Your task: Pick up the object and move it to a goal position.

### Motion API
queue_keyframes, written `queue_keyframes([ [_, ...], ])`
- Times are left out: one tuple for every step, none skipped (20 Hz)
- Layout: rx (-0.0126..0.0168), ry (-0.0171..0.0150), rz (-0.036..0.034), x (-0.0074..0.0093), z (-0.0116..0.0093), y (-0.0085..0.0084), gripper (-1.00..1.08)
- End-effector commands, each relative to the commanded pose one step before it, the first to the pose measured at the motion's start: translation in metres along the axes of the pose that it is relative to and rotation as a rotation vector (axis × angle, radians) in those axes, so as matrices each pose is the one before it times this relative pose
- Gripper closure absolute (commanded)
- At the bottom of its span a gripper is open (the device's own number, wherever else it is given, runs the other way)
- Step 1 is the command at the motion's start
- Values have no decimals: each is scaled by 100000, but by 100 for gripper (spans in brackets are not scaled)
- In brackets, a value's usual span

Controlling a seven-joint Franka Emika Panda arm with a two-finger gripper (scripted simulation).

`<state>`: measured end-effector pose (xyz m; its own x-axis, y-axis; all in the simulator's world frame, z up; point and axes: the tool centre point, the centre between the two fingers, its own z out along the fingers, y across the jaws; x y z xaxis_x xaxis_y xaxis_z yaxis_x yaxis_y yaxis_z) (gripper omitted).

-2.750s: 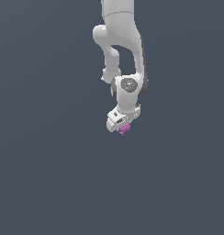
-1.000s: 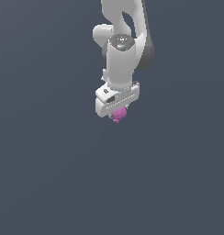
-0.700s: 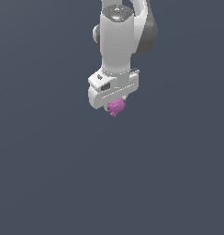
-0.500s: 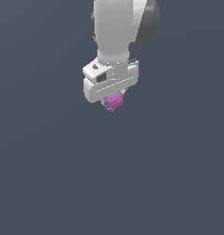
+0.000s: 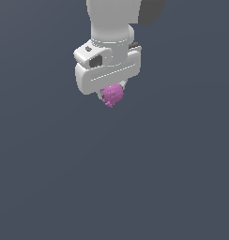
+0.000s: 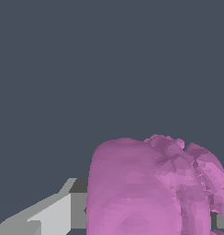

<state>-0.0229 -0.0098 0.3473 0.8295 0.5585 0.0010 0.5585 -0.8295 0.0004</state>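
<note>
The pink lumpy object (image 5: pixel 112 95) is gripped between the jaws of the gripper (image 5: pixel 111 93), protruding below the white hand at six o'clock. In the wrist view, the object (image 6: pixel 150 188) is seen large beside one grey finger (image 6: pixel 45 215).

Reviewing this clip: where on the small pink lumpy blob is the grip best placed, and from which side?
Across its middle, from above, as now: the small pink lumpy blob is roughly round with no handle, and the white pincer already holds its upper part from overhead, its lower part hanging free.
</note>
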Motion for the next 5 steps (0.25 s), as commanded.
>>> queue_keyframes([
  [45, -92, -24, 72, -581, 220, 108],
  [0, 0, 0, 25, -118, 54, 108],
  [0, 0, 0, 21, -77, 38, 108],
  [0, 0, 0, 14, -42, 22, 108],
  [0, 0, 0, 5, -13, 7, 108],
])
